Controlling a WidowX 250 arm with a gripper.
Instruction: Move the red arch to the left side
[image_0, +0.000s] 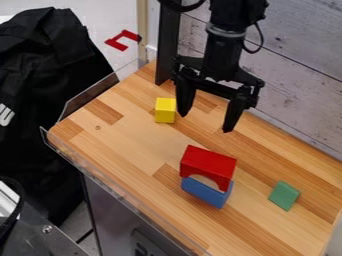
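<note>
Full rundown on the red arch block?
The red arch-shaped block looks like painted wood: one piece, smooth flat top, curved cutout facing down between two short legs. It's upright, with its legs apparently on the blue rectangular block, slightly right of centre in the camera view. The pincer hangs open beyond it, not touching.

I'm seeing my black hand (206, 123), a red arch (208, 163), blue block (206, 193), yellow block (165, 110), green block (284, 195) and brown-streaked tabletop (127, 145).
</note>
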